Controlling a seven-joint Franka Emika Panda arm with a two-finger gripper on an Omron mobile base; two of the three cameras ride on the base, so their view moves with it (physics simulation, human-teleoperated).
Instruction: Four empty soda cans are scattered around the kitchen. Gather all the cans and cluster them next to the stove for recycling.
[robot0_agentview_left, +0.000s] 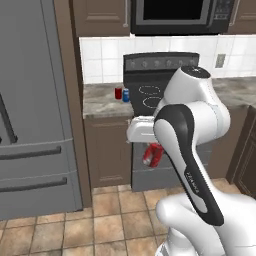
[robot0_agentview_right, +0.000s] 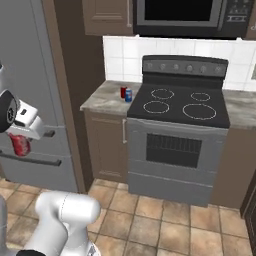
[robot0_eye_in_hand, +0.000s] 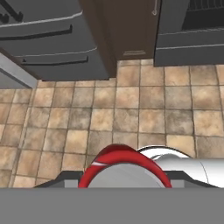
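My gripper (robot0_agentview_left: 151, 148) hangs in the air in front of the oven door, shut on a red soda can (robot0_agentview_left: 153, 156) that points down toward the tiled floor. From the right base view the gripper (robot0_agentview_right: 21, 139) and the held red can (robot0_agentview_right: 20, 146) sit at the far left. Through the hand view the can's red rim (robot0_eye_in_hand: 124, 162) fills the bottom. Two more soda cans, one red (robot0_agentview_left: 118, 93) and one blue (robot0_agentview_left: 126, 95), stand upright together on the counter (robot0_agentview_left: 100, 104) just left of the stove (robot0_agentview_right: 180, 107).
A grey fridge (robot0_agentview_left: 35, 125) stands at the left, past a brown panel. A black microwave (robot0_agentview_left: 175, 15) hangs above the stove. A brown cabinet door (robot0_agentview_right: 106, 145) sits under the counter. Tiled floor (robot0_eye_in_hand: 127, 109) lies open below the hand.
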